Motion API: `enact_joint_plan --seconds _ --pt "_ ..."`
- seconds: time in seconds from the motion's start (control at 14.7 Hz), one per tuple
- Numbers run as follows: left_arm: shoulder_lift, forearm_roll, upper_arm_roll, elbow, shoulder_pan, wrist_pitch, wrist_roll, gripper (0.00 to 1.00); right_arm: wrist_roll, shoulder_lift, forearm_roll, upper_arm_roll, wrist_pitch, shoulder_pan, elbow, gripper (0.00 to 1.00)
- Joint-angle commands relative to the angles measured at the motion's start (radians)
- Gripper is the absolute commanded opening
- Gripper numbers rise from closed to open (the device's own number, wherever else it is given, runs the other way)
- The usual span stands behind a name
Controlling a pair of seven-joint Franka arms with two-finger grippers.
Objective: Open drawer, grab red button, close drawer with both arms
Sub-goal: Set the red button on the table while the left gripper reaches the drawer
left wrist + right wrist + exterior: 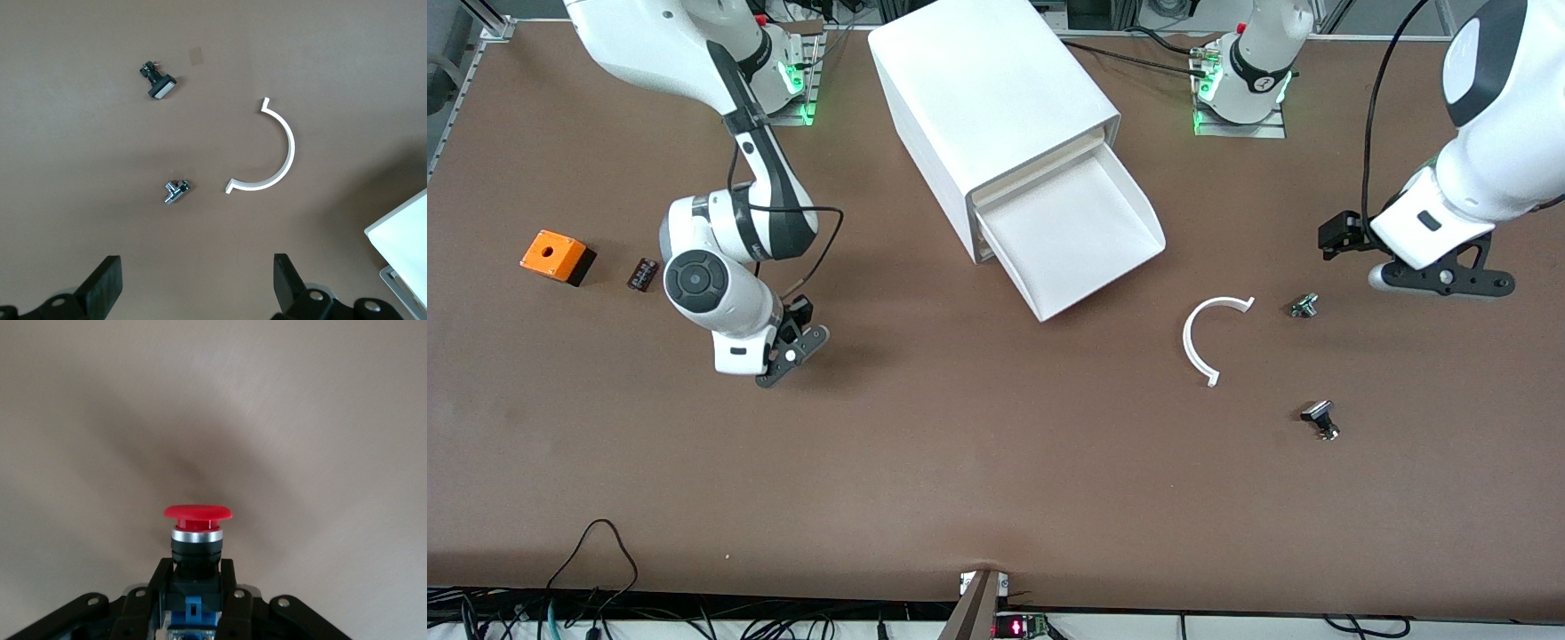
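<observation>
One small push button [197,540] with a round red mushroom cap and dark body sits clamped in the right gripper [793,348], whose jaws are closed on its body, cap pointing away from the wrist, over bare brown bench [960,462]. The wide white bottom drawer [1072,240] stands pulled out, tray open toward the front camera. The left gripper [197,283] hovers, jaws wide apart, over a white curved plastic strip [277,157].

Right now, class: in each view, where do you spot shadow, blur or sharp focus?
Front view: soft shadow under the right gripper. Left wrist view: sharp, the white arc crisp. Right wrist view: the button sharp; the table blurred, with a dark shadow.
</observation>
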Motion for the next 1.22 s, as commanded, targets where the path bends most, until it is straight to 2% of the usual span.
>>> enact_joint_plan --seconds 0.0,0.2,0.34,0.61,0.75,1.09,1.15 --pt "0.042 0.034 -0.003 0.058 -0.009 -0.066 -0.008 1.0 0.009 -0.189 0.007 0.097 0.111 -0.053 -0.278 0.2" --pt "0.045 0.023 0.0 0.084 -0.01 -0.095 -0.011 1.0 -0.02 -0.228 0.006 0.102 0.162 -0.056 -0.359 0.2" --pt "0.048 0.015 -0.026 0.08 -0.012 -0.092 -0.048 1.0 -0.026 -0.235 0.006 0.125 0.211 -0.079 -0.395 0.2" --pt "0.068 -0.089 -0.067 0.06 -0.01 -0.074 -0.34 1.0 -0.174 -0.194 0.008 0.13 0.263 -0.154 -0.409 0.2" --pt "0.092 -0.091 -0.107 0.047 -0.009 -0.037 -0.439 1.0 -0.193 -0.162 0.008 0.128 0.296 -0.174 -0.409 0.2" --pt "0.138 -0.098 -0.181 -0.118 -0.009 0.231 -0.643 1.0 -0.28 -0.053 0.01 0.13 0.424 -0.218 -0.409 0.22" --pt "0.143 -0.098 -0.193 -0.152 -0.009 0.291 -0.677 1.0 -0.28 -0.045 0.013 0.13 0.428 -0.218 -0.406 0.35"
